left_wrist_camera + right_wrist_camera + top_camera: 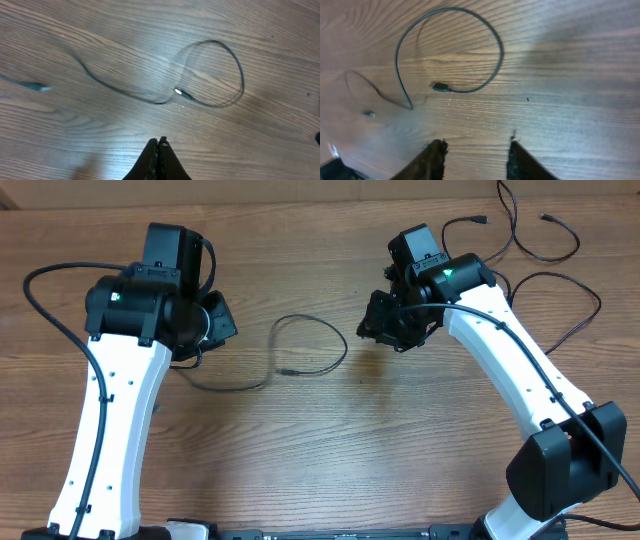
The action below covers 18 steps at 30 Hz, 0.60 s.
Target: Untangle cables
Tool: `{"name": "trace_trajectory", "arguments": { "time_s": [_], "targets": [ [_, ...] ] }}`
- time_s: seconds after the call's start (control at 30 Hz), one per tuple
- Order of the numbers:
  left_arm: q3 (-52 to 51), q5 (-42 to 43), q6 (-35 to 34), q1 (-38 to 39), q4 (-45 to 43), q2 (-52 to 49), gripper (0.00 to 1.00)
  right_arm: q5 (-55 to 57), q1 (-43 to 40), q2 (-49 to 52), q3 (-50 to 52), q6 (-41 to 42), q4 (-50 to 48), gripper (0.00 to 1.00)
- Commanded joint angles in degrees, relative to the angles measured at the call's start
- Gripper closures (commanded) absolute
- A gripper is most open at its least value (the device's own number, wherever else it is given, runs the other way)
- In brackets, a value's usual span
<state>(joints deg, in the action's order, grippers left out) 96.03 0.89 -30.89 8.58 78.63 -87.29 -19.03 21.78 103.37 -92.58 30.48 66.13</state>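
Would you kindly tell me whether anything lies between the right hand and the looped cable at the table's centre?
Nothing visible does. In the right wrist view, only bare wooden table lies between the open right hand and the looped cable ahead of it.

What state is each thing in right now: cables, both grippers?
Centre cable: loose on the table, one open loop, not held.
Top-right cables: loose wavy strands, apart from the centre cable, untouched.
Left gripper: shut, nothing visible between the fingers.
Right gripper: open, empty, above bare wood beside the loop.
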Motion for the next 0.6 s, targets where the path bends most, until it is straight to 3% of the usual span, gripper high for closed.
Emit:
{"name": "trace_trajectory", "arguments": {
  "time_s": [0.0, 0.13, 0.27, 0.3, 0.33, 0.43, 0.57],
  "targets": [
    [0.44, 1.79, 1.77, -0.31, -0.31, -0.13, 0.93, -0.57, 0.31, -0.09, -0.37, -0.57, -1.16, 0.53],
    [0.44, 4.00, 2.67, -0.28, -0.92, -0.20, 0.72, -0.55, 1.38, -0.04, -0.37, -0.57, -2.36, 0.40],
    [0.11, 6.32, 4.09, 0.07, -0.87, -1.07, 0.62, 0.63, 1.73, -0.04, -0.37, -0.57, -3.04, 0.13],
    [-0.28, 6.25, 5.68, 0.46, -0.85, -1.49, 0.56, 2.58, 1.73, -0.04, -0.37, -0.55, -2.93, 0.04],
    [-0.90, 6.21, 8.07, 0.94, -0.87, -2.03, 0.51, 3.89, 1.73, -0.04, -0.37, -0.55, -2.84, 0.00],
    [-2.91, 6.23, 13.25, 2.71, -0.87, -4.09, 0.32, 6.10, 1.18, -0.04, -0.37, -0.48, -2.67, 0.00],
    [-4.94, 5.35, 14.62, 4.90, -3.02, -8.37, 0.04, 6.10, 0.42, -0.04, -0.37, -0.37, -2.51, 0.00]
  ]
}}
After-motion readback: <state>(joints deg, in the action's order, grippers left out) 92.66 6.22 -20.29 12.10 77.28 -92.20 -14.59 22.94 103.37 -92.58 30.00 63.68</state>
